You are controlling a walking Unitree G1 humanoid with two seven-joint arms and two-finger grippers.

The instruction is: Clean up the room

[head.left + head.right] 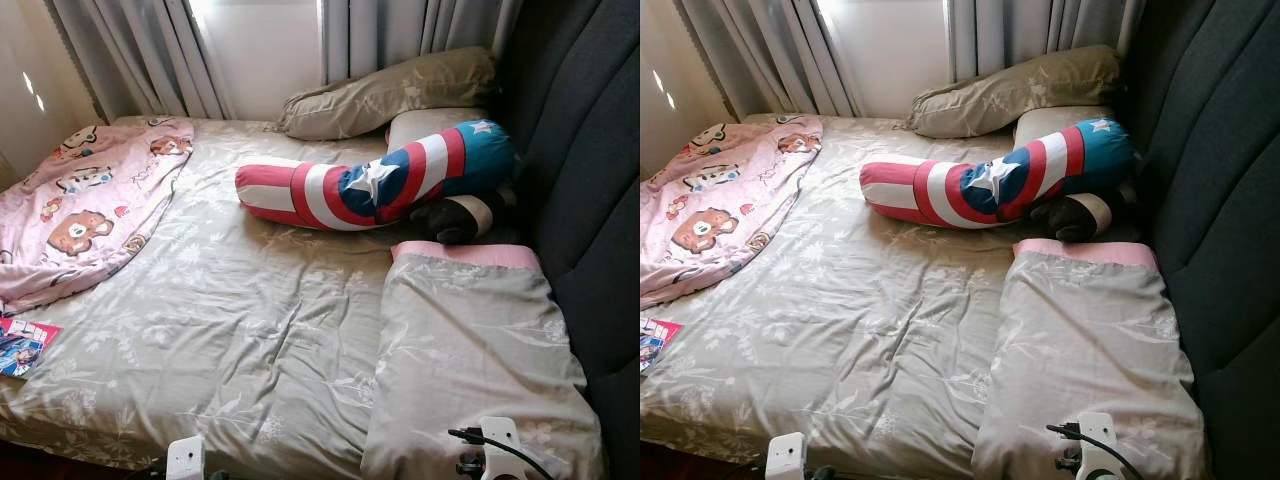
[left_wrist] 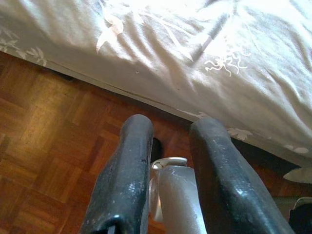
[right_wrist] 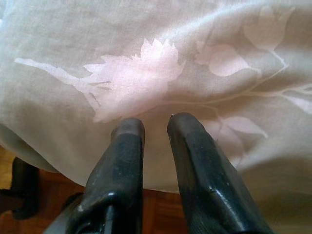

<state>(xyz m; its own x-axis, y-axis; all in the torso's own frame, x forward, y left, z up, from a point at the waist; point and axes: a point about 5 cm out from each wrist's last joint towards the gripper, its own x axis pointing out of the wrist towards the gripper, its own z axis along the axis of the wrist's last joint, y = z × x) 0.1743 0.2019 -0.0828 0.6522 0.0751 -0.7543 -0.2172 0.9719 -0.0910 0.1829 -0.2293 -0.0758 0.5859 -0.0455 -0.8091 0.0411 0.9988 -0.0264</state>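
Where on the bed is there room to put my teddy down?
The bed sheet is bare in the middle, between the pink blanket, the striped bolster and the near pillow. The headboard side is crowded with pillows.

- We see a bed [image 1: 250, 330] covered with a grey-green sheet printed with pale leaves.
- At nine to ten o'clock lies a pink cartoon blanket [image 1: 90, 200], rumpled.
- At eight o'clock, on the bed's edge, a colourful booklet [image 1: 20, 345].
- At twelve to one o'clock a red, white and blue star bolster [image 1: 380, 180] lies across the sheet.
- At one o'clock two leaf-print pillows [image 1: 390, 90] sit by the curtains.
- At four o'clock a pink-edged pillow [image 1: 475, 350] lies flat.
- Below the mattress edge, wooden parquet floor [image 2: 44, 141].
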